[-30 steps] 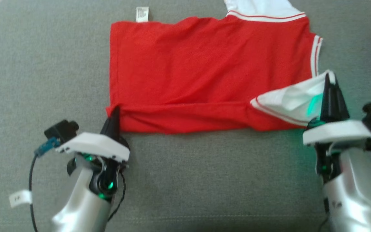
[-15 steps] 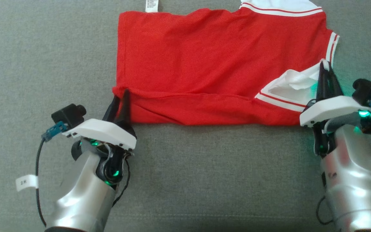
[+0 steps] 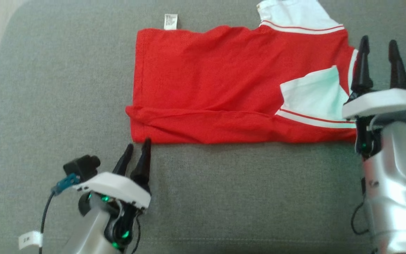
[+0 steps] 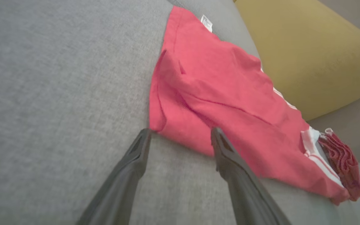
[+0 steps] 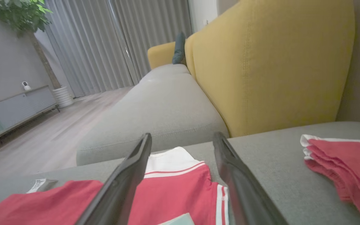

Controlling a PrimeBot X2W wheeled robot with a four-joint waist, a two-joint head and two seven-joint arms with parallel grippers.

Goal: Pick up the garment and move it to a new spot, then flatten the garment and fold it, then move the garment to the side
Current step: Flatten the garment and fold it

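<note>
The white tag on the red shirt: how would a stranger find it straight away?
Start at the grey sofa seat, where a red garment with white sleeves lies flat. Follow its far edge to the end away from the sleeves: a small white label sticks out onto the grey. Unlike the sleeves, it is tiny, rectangular and has faint print, not red stripes.

Red garment (image 3: 224, 81) (white sleeves), near edge folded, flat on cushion.

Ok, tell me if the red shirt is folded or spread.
Partly folded: the red shirt has its near edge doubled over and a white sleeve turned onto the body.
</note>
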